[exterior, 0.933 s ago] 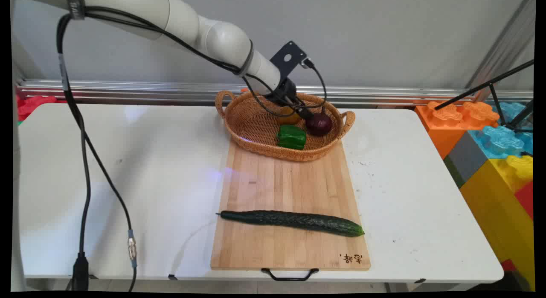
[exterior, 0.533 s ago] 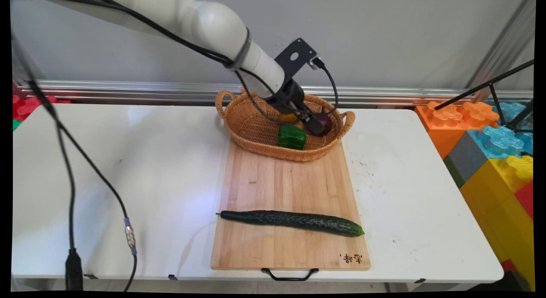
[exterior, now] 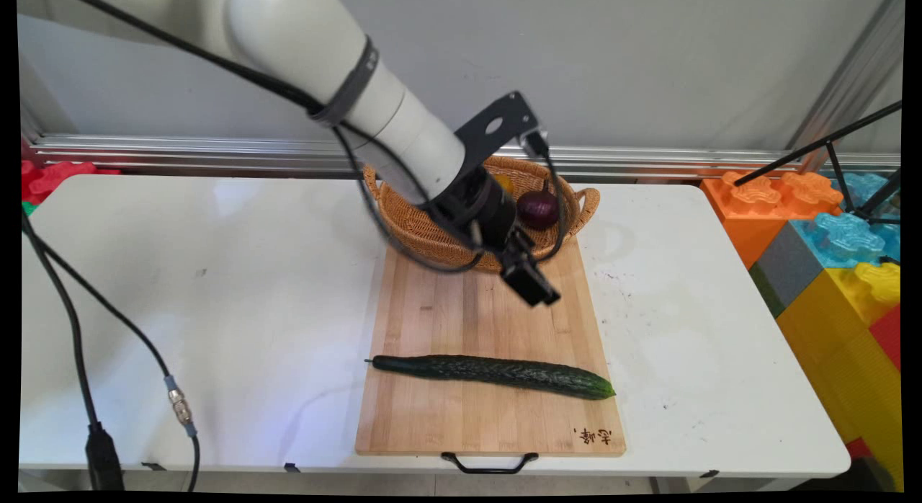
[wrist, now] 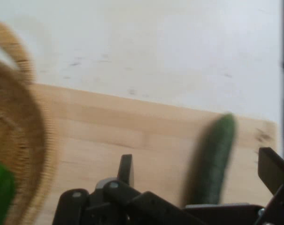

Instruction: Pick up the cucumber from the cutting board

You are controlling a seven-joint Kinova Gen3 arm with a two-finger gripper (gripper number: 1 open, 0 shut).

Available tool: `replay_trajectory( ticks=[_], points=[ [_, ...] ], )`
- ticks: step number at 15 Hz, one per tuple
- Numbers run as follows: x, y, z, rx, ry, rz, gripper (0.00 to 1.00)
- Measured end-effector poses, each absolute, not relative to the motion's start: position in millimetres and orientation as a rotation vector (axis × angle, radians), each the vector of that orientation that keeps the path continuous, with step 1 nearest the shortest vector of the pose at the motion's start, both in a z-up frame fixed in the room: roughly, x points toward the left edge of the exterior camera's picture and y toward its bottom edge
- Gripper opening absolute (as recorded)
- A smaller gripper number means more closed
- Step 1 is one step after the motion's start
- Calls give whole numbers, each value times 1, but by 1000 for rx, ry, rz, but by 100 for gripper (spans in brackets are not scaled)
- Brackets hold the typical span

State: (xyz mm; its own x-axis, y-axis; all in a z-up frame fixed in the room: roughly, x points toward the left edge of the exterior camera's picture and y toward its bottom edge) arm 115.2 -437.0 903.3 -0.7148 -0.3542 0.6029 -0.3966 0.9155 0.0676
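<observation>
My gripper hangs over the far part of the wooden cutting board, just in front of the wicker basket. In the hand view the gripper is open with nothing between its fingers. A long dark green cucumber lies across the near part of the board; in the hand view the cucumber shows beyond the fingers. A red onion and a yellow piece sit in the basket. The arm hides the green pepper in the main view.
Big coloured toy blocks stand off the table's right end, with black tripod legs over them. Black cables hang down at the left. The board's black handle juts over the table's near edge.
The gripper has come out of the basket, from beside the red onion, toward the near side and now hangs over the board. It carries nothing; onion and cucumber have not moved.
</observation>
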Motion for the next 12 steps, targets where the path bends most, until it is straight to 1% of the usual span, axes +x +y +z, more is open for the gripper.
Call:
replay_trajectory(
  ticks=[3,4,12],
  points=[
    [118,-421,899,432,-2470,54,100],
    [120,-417,892,388,-2490,42,100],
    [135,-408,819,224,-2637,-27,100]
  ],
)
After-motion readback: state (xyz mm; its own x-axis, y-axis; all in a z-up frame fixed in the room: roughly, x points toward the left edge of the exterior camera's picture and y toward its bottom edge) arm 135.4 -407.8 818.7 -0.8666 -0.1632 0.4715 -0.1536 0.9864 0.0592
